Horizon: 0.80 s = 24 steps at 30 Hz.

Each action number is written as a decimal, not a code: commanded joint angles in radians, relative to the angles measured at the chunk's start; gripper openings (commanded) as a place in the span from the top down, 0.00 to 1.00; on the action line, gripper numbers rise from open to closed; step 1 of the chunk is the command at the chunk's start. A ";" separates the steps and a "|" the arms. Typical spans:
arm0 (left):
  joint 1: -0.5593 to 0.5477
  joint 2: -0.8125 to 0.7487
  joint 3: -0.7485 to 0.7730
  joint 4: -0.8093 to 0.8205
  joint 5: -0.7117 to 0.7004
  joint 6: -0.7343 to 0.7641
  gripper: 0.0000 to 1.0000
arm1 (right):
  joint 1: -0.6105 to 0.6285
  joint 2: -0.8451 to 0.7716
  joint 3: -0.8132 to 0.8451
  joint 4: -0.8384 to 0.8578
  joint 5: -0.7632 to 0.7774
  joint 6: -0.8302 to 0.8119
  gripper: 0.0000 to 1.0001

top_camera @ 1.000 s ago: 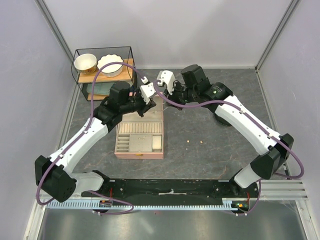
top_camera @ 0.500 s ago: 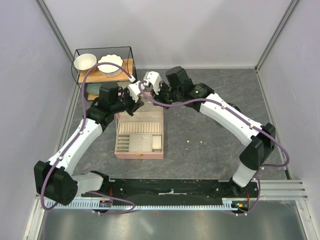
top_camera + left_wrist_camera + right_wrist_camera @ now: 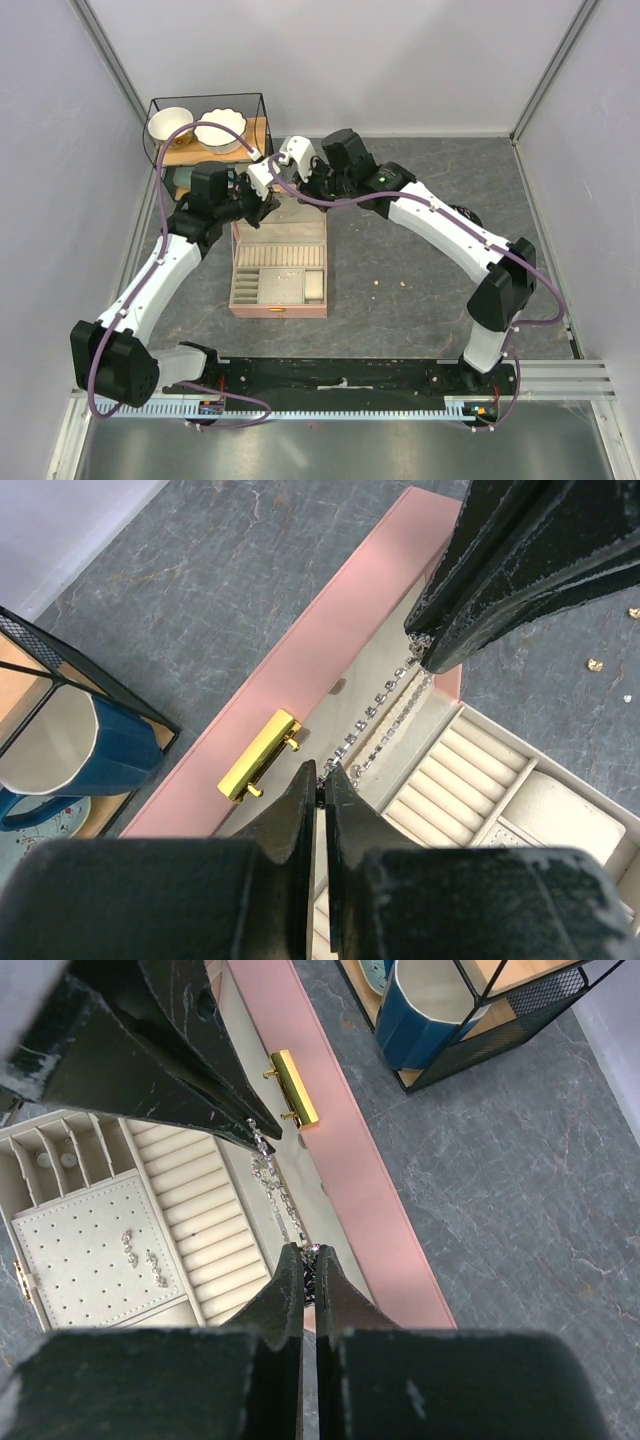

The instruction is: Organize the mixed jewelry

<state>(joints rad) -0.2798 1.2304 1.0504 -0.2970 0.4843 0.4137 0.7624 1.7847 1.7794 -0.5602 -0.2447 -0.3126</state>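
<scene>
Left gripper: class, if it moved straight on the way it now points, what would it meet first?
Probably the pink box's open lid, near the gold clasp; depth is unclear.

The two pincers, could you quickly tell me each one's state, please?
Left pincer: closed on one end of the silvery chain.
Right pincer: closed on the chain's other end.

Plain pale-lilac walls (image 3: 330, 60) enclose a dark grey, marble-veined surface (image 3: 400, 320). A black wire rack (image 3: 205, 98) with a wooden shelf stands at 10 o'clock. Light is even and diffuse.
</scene>
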 commanded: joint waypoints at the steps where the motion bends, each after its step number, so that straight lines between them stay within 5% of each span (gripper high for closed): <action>1: 0.031 0.001 0.003 0.029 -0.021 0.053 0.99 | -0.011 0.007 0.040 -0.017 0.059 0.007 1.00; 24: 0.062 0.050 0.008 0.064 -0.041 0.068 0.98 | 0.009 0.031 0.028 0.017 0.122 0.003 1.00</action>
<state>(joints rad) -0.2508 1.2705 1.0504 -0.2813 0.4995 0.4374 0.7750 1.8172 1.7866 -0.5343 -0.1932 -0.3096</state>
